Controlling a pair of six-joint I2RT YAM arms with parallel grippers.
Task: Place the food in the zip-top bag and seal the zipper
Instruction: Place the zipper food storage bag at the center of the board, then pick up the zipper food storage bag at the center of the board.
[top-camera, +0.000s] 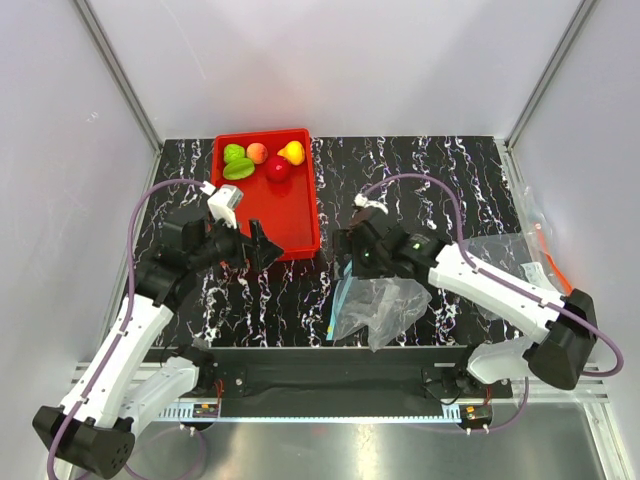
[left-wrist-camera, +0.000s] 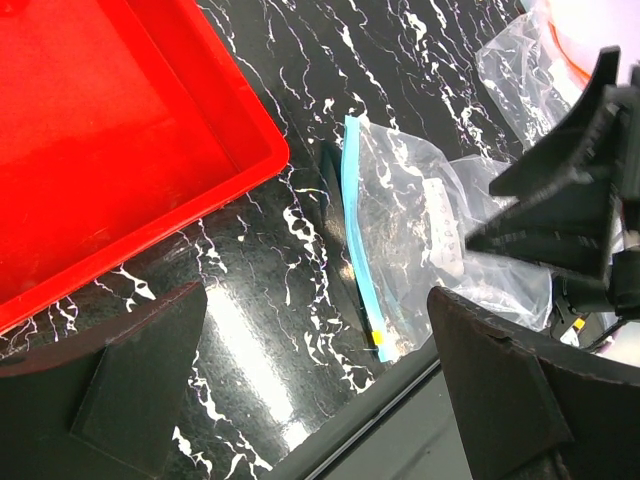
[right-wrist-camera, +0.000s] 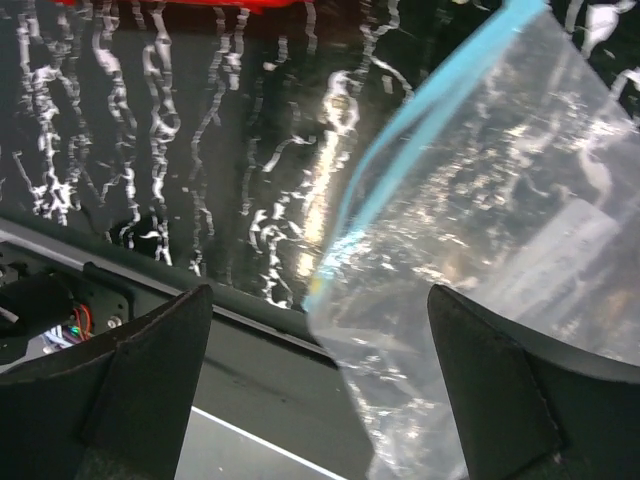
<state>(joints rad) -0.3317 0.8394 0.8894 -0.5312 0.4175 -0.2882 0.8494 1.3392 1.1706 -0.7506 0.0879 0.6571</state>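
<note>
The red tray (top-camera: 290, 215) just past the left claw (top-camera: 255, 245) holds five fruits at its far end: yellow pear (top-camera: 292, 152), red apple (top-camera: 277, 169), peach (top-camera: 257, 152) and two green pieces (top-camera: 238, 168). The zip-top bag (top-camera: 380, 308) lies right by the right claw (top-camera: 350, 245) and looks empty. Its blue zipper (left-wrist-camera: 358, 230) faces the left claw. Both claws are spread wide, pinching nothing. The right arm (top-camera: 470, 275) hides part of the bag.

**Colour and Pattern Findings**

Table (top-camera: 440, 180): black with white marble veining. Tray (top-camera: 300, 225): plain red. Zip-top bag (top-camera: 385, 305): clear, zipper (left-wrist-camera: 358, 230) light blue. Pear (top-camera: 292, 152) yellow, apple (top-camera: 277, 170) red, peach (top-camera: 257, 152) pinkish-orange, 2 pieces (top-camera: 237, 168) green. Arms (top-camera: 120, 350): white, with purple cables (top-camera: 135, 215). Other plastic (top-camera: 530, 225): clear, orange-red strip.
</note>
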